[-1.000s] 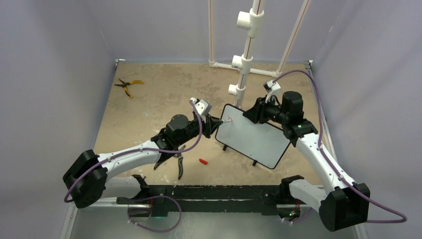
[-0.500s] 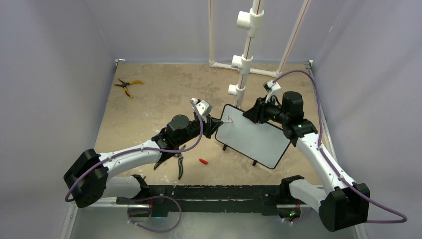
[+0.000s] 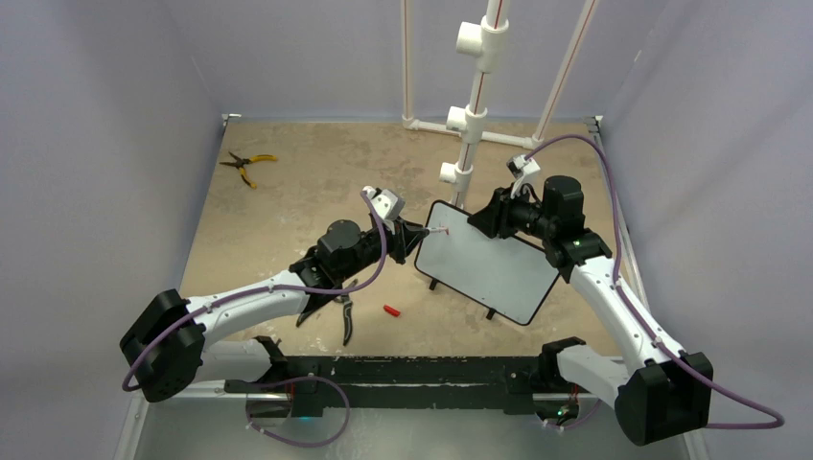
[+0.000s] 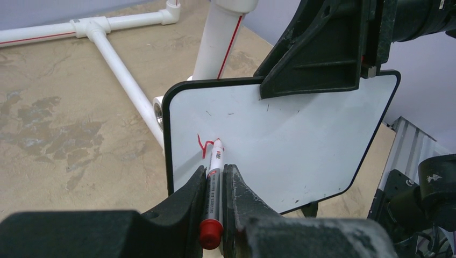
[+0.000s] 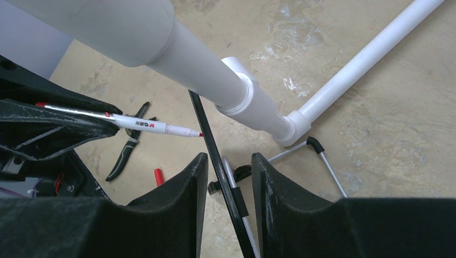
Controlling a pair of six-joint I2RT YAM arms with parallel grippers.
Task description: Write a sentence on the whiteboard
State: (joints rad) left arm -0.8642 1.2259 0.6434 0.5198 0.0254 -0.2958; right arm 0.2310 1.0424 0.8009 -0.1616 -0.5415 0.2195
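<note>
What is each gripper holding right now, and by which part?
The left gripper holds the red marker by its barrel, near the back end. The right gripper appears to clamp the whiteboard by its top edge.

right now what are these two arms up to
The left pincer is shut on a red marker, its tip against the whiteboard near one upper corner. Only a short red scrawl is written there, so the sentence has barely begun. The right pincer straddles the board's top edge, probably to steady it. Whether it actually clamps the board is unclear.
</note>
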